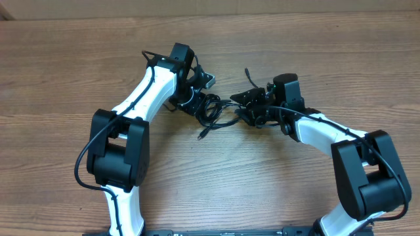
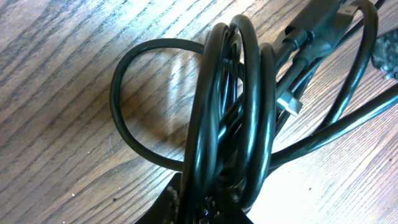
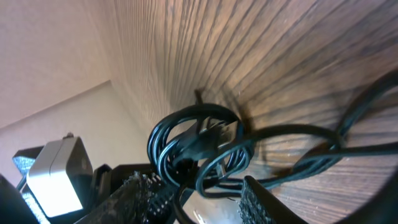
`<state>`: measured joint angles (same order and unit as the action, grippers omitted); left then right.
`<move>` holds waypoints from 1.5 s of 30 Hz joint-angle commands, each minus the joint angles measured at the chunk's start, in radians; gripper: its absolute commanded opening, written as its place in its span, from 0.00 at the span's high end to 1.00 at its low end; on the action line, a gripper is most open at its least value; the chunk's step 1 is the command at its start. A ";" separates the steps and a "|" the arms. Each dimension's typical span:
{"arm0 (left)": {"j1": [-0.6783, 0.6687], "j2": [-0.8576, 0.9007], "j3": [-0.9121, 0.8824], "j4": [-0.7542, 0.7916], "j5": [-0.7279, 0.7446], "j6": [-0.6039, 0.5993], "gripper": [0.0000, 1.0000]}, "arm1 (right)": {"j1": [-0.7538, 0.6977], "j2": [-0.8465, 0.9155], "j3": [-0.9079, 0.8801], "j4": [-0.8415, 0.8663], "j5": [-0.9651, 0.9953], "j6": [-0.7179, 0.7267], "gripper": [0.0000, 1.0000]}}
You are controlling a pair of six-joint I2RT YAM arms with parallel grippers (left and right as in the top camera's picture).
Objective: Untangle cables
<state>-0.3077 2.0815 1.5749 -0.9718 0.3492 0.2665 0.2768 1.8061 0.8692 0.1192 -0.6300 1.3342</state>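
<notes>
The cables [image 1: 210,109] are a coiled bundle of thin black cords on the wooden table between my two grippers. One loose plug end [image 1: 202,136] lies toward the front, and another strand end [image 1: 247,71] sticks out toward the back. My left gripper [image 1: 195,99] is shut on the coil. In the left wrist view the loops [image 2: 231,112] run into its jaws [image 2: 208,208], beside a silver-tipped plug [image 2: 289,104]. My right gripper [image 1: 248,107] sits at the coil's right side. Its fingers [image 3: 199,202] are apart, with strands of the coil [image 3: 193,146] looping between them.
The wooden table [image 1: 262,170] stretches all round. Both white arms reach in from the front, with their black bases at the front left [image 1: 118,151] and front right [image 1: 371,174]. A white boxy part [image 3: 59,168] of the other arm shows in the right wrist view.
</notes>
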 commanded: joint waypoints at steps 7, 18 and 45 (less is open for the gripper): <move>0.000 -0.015 -0.003 0.002 0.030 0.018 0.80 | 0.004 0.002 0.002 0.006 0.069 0.004 0.55; 0.000 -0.015 -0.003 0.008 0.029 -0.002 0.96 | 0.004 0.002 0.002 -0.004 0.079 0.000 0.94; 0.000 -0.015 -0.003 0.020 -0.125 -0.117 0.96 | -0.335 0.002 0.002 0.008 -0.715 -0.354 0.96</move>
<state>-0.3080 2.0815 1.5749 -0.9524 0.2501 0.1589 -0.0204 1.8061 0.8692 0.1143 -1.1797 1.0660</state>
